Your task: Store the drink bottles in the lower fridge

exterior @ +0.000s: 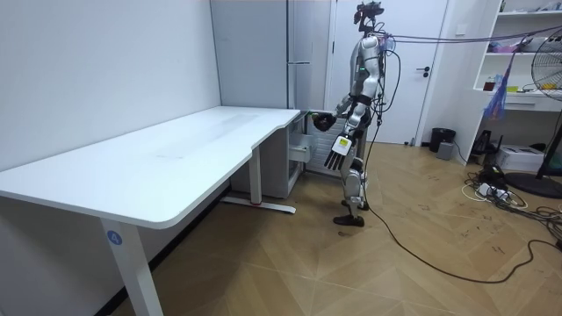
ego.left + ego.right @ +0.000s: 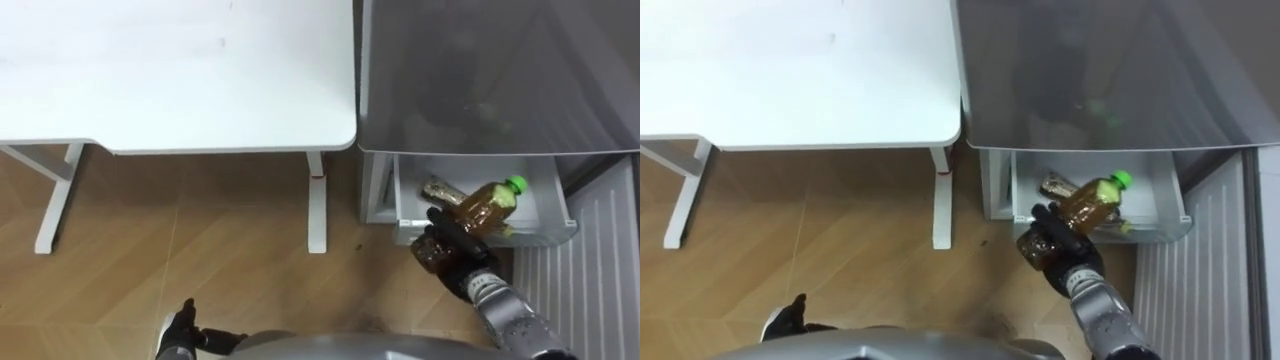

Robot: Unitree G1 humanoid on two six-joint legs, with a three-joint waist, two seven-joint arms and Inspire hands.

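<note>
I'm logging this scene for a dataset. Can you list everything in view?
held bottle: one, brown drink with a green cap, tilted, cap end over the lower compartment
second bottle: one, brownish, lying inside the compartment
lower compartment: one, white inside, open at the fridge's foot
fridge: one, grey, right of the desk
ribbed panel: one, white, right of the compartment, probably its open door
desk: one, white, left of the fridge
floor: wooden, under everything
room door: one, white, behind the robot
right hand: dark, curled round the held bottle
left hand: dark, open, low at the robot's side
</note>
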